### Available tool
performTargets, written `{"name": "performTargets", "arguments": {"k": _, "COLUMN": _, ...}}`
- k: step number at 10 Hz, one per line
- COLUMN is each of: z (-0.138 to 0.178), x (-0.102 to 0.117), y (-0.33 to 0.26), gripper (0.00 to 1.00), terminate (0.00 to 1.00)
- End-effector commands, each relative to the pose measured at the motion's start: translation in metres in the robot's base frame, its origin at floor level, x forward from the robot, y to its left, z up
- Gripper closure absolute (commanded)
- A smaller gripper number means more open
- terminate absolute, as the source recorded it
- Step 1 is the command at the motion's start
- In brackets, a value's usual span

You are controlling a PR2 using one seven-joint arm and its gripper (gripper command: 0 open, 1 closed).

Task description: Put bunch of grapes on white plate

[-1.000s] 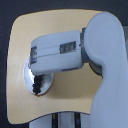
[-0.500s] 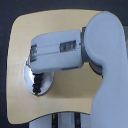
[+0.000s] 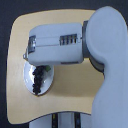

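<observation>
The white plate (image 3: 31,74) lies on the tan table at the exterior view's left, its upper part covered by my arm. The bunch of grapes (image 3: 36,81) rests on it as a dark, narrow cluster running top to bottom, with a green leaf (image 3: 46,69) at its upper end. My gripper (image 3: 28,57) is just above the plate's upper edge, almost wholly hidden under the boxy grey forearm (image 3: 55,45). Only a small dark part shows at the forearm's left end, so how its jaws stand cannot be made out.
The round-cornered tan table (image 3: 70,95) fills the view. My large grey upper arm (image 3: 107,60) covers the exterior view's right side. A pale base with dark slots (image 3: 62,121) shows below the table's front edge.
</observation>
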Motion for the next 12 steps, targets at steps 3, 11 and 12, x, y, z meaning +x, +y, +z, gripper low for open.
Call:
{"name": "performTargets", "arguments": {"k": 3, "z": 0.088, "x": 0.054, "y": -0.004, "gripper": 0.00, "terminate": 0.00}}
{"name": "performTargets", "arguments": {"k": 11, "z": 0.121, "x": 0.073, "y": -0.205, "gripper": 0.00, "terminate": 0.00}}
{"name": "performTargets", "arguments": {"k": 12, "z": 0.124, "x": 0.073, "y": -0.221, "gripper": 0.00, "terminate": 0.00}}
